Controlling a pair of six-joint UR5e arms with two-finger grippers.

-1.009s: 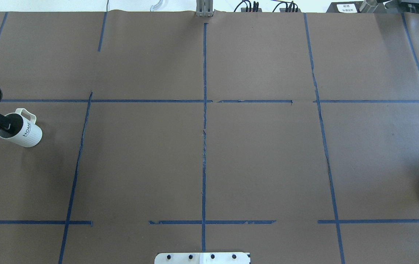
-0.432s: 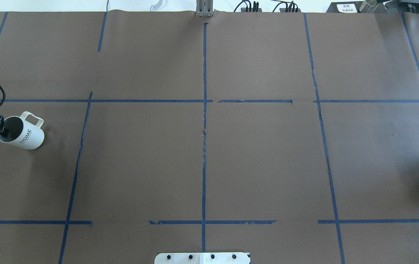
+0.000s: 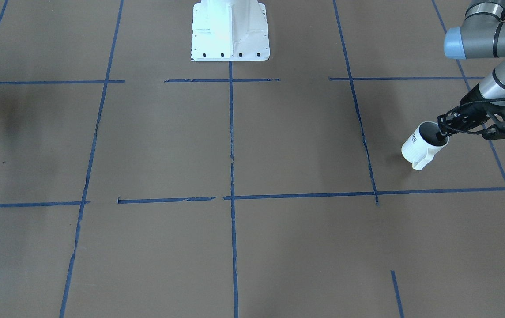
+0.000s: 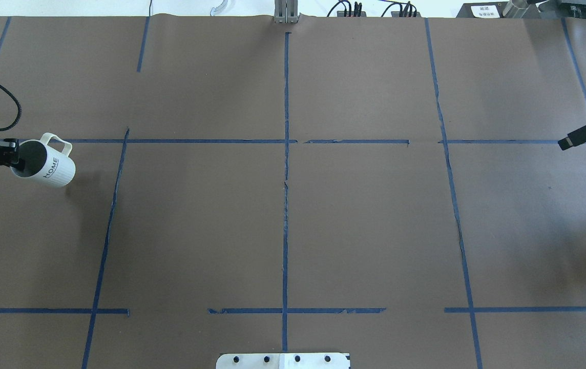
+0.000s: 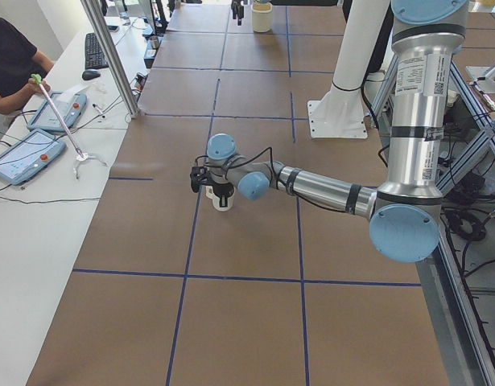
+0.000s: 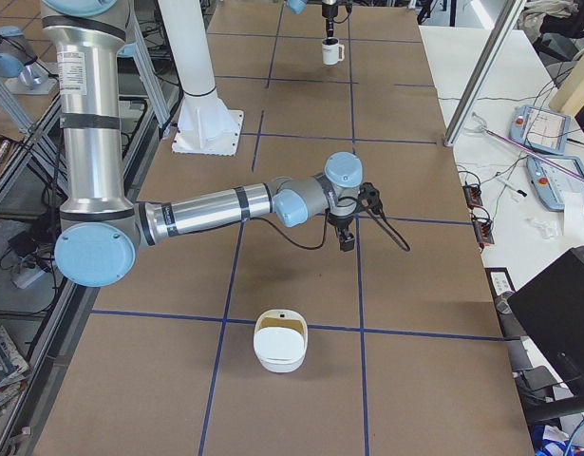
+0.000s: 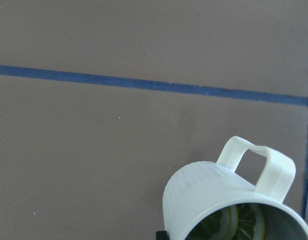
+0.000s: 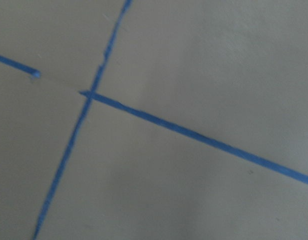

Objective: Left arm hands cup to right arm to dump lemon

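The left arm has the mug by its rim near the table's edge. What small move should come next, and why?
Probably carry the cup toward the middle of the table, tilting it no further. The left pincer grips its rim, the lemon lies inside, and the right pincer is far across, likely out of hand-over reach.

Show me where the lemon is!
The lemon sits inside the cup, held by the left gripper at the overhead view's far left, beside a blue tape line.

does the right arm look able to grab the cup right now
Probably not yet: the left gripper holds the cup far left on the table; the right gripper is far right.
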